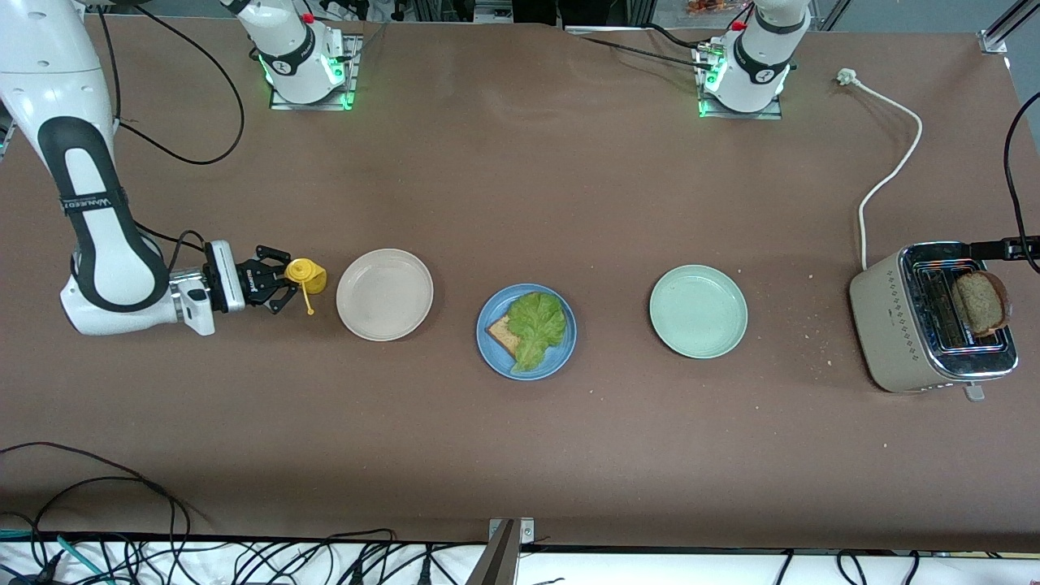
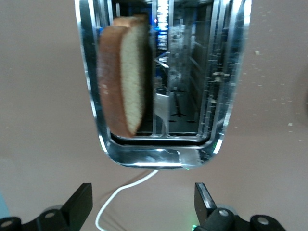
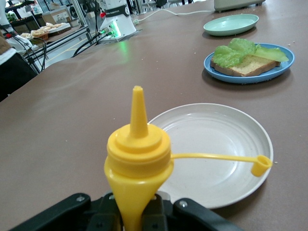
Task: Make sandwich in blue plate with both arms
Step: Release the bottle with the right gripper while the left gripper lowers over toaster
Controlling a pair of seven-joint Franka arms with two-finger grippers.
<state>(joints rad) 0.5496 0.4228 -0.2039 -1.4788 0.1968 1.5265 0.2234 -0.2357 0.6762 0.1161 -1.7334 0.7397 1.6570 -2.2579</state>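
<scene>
The blue plate (image 1: 486, 314) sits mid-table with one toast slice (image 1: 501, 335) on it and a green lettuce leaf (image 1: 537, 322) laid over that; the right wrist view shows the plate (image 3: 250, 77), toast (image 3: 248, 67) and lettuce (image 3: 234, 51) too. A second toast slice (image 1: 981, 302) stands upright in the toaster (image 1: 898, 325) at the left arm's end. My left gripper (image 2: 143, 191) hovers over the toaster (image 2: 159, 157), open, with the slice (image 2: 122, 79) ahead of its fingers and untouched. My right gripper (image 1: 284, 284) is shut on a yellow squeeze bottle (image 1: 307, 275) beside the beige plate.
A beige plate (image 1: 384, 294) lies toward the right arm's end and a pale green plate (image 1: 698, 311) toward the left arm's end, either side of the blue one. The toaster's white cord (image 1: 890, 171) runs toward the left arm's base. Crumbs dot the table near the toaster.
</scene>
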